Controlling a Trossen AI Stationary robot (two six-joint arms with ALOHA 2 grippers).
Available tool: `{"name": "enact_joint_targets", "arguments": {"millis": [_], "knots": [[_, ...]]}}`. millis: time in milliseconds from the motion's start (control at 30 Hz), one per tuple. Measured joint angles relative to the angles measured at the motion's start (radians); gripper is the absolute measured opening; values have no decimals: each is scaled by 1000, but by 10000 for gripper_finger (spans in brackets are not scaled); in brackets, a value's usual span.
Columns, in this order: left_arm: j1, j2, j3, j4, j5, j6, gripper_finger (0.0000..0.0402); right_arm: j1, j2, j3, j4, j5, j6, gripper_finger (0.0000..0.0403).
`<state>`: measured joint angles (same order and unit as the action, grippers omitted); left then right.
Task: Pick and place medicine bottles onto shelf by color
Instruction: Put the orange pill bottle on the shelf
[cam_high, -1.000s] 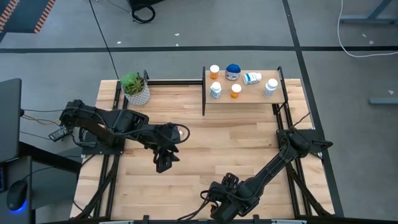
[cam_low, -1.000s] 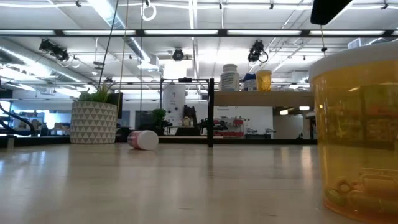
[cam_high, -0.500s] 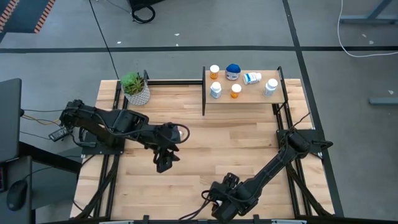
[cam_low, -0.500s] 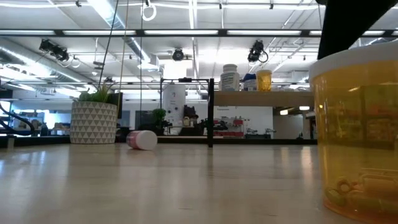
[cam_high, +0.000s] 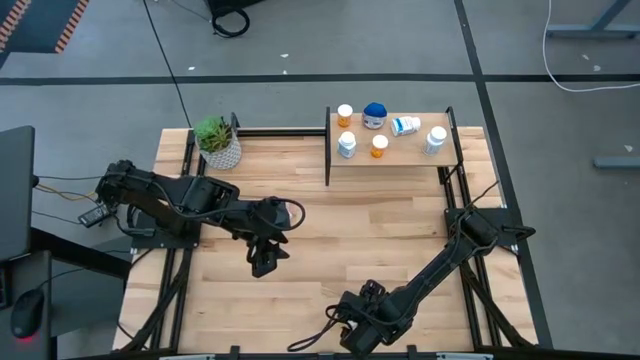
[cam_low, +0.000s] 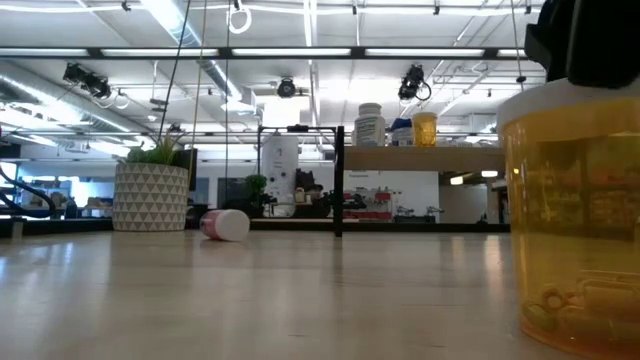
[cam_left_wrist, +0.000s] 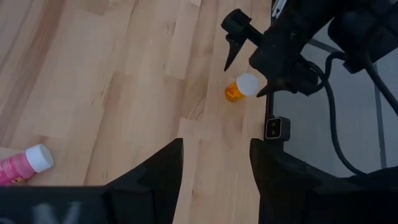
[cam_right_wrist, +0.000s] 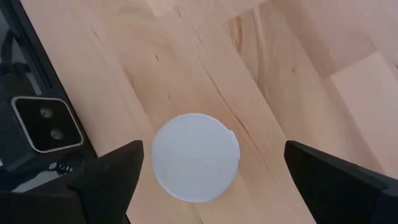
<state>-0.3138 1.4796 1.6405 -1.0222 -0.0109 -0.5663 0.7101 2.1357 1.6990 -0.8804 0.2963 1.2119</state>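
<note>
Wide-open right gripper (cam_right_wrist: 205, 180) straddles an upright orange bottle (cam_low: 578, 215); the left wrist view shows the pink bottle (cam_left_wrist: 23, 165) near the empty, parted left gripper (cam_left_wrist: 214, 165).

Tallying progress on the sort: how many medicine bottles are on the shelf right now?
6 on the shelf: an orange bottle, the blue bottle, a white bottle on its side, a white bottle in front, another white bottle far right. A sixth, orange, also stands there: 6.

Six bottles (cam_high: 379, 146) on shelf (cam_high: 400, 155); plant (cam_high: 216, 141) left.
</note>
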Motion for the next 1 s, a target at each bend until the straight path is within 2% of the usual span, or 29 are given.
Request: {"name": "enact_joint_targets", "arguments": {"millis": [567, 1000], "knots": [[0, 0, 0, 1, 0, 0, 172, 0, 0, -3, 20, -4, 19, 390], [0, 0, 0, 2, 0, -33, 173, -3, 1, -37, 50, 6, 44, 390]]}}
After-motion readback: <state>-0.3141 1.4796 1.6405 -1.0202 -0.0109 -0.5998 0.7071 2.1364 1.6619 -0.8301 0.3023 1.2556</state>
